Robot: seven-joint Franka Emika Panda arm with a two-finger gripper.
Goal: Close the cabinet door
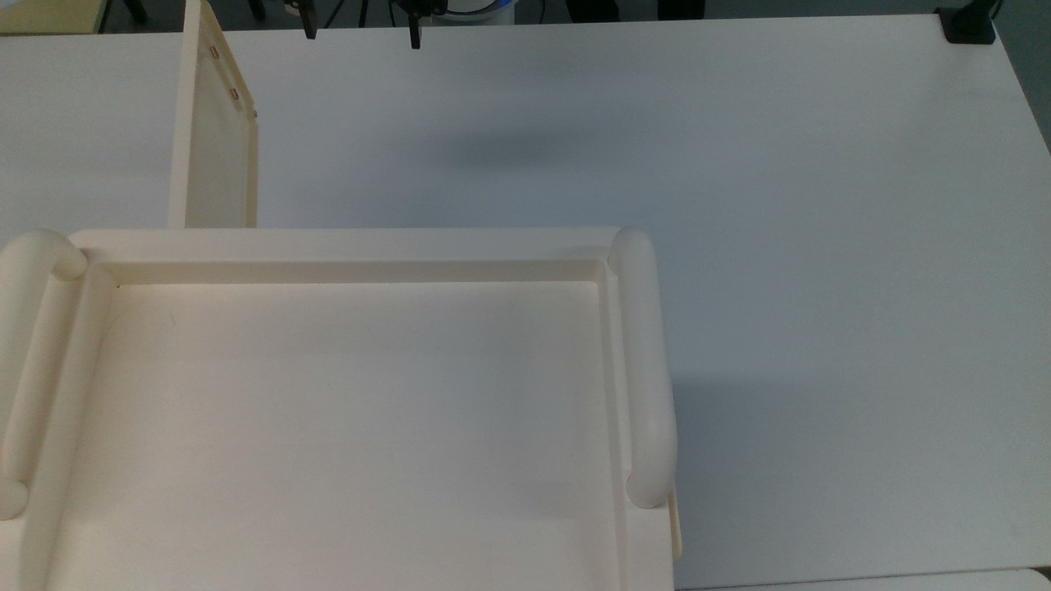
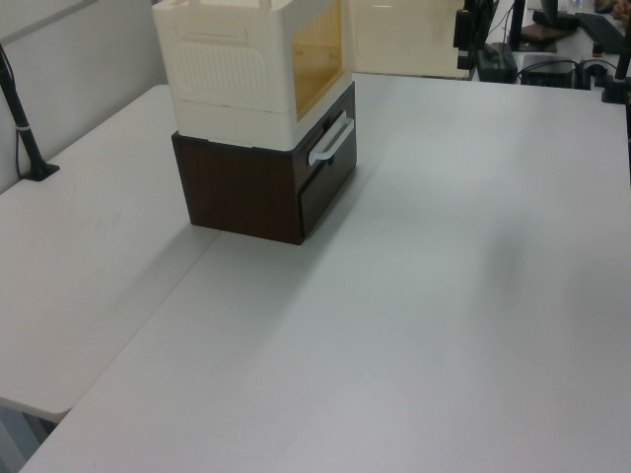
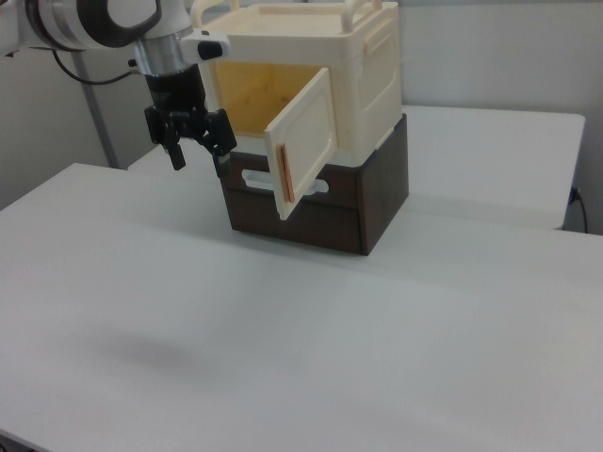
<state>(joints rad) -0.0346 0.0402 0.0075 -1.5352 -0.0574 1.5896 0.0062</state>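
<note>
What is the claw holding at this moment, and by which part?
Nothing. In the right view the claw is open with only air between its fingers, and it is to the side of the cabinet door, which stands open on the cabinet.

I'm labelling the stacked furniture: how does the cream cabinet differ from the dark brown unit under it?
The cabinet is cream; the brown unit is dark wood-coloured. The cabinet sits on top, and the brown unit rests on the white table. The cabinet's front is open, its cabinet door swung outward, while the brown unit's front is shut. Both are box-shaped.
</note>
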